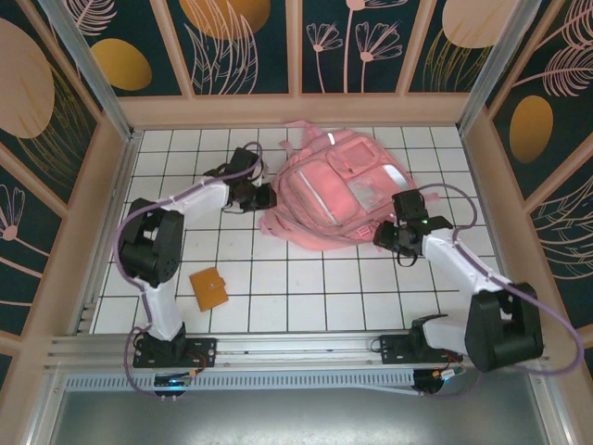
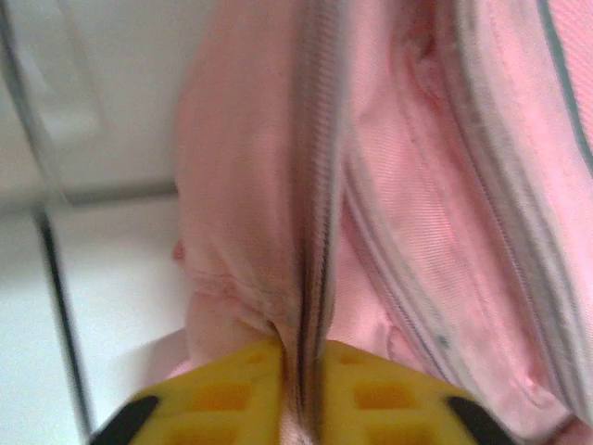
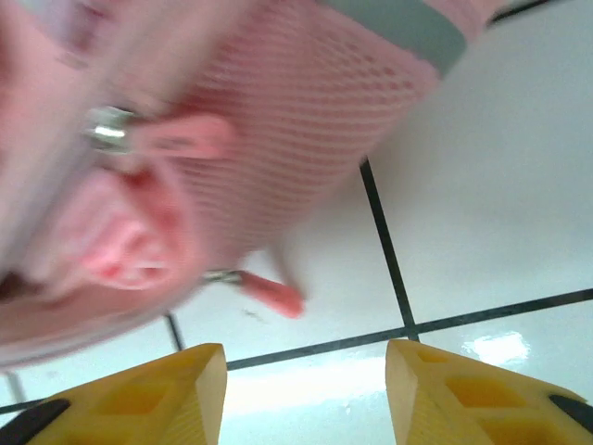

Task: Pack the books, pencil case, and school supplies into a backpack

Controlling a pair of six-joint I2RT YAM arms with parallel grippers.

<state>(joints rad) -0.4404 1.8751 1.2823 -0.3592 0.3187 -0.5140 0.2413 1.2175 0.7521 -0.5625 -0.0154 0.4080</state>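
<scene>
The pink backpack [image 1: 334, 185] lies on the white tiled surface [image 1: 306, 278], towards the far side and a little right of the middle, with its clear front panel [image 1: 371, 192] facing up. The orange-brown notebook [image 1: 208, 288] lies flat at the near left, just beside the left arm [image 1: 157, 250] and well apart from the backpack.

The left arm reaches from its base at the near edge out to the backpack's left edge, where the left fingers [image 1: 265, 197] meet the fabric. In the left wrist view the left fingers [image 2: 250, 389] stand close together. Only a narrow gap lies between them, and the backpack [image 2: 250, 185] fills it: a dark zip seam [image 2: 315, 185] with its fold of pink cloth runs straight down into the gap and is pinched there. Grey piping [image 2: 500, 185] crosses the cloth to the right of the seam.

The right arm [image 1: 454, 264] reaches from the near right to the backpack's near right corner, with the right fingers [image 1: 385, 235] just at its edge. In the right wrist view the right fingers [image 3: 176, 389] are spread well apart, with bare tile and a dark grout line between them; they hold nothing. Beyond them hangs the backpack's mesh pocket [image 3: 315, 120], blurred, with a grey strip [image 3: 398, 23] along its top. A metal zip slider [image 3: 109, 130] with a pink tab sits at its left, and a second pink tab [image 3: 278, 297] dangles lower, close to the tile and apart from both fingers.
</scene>
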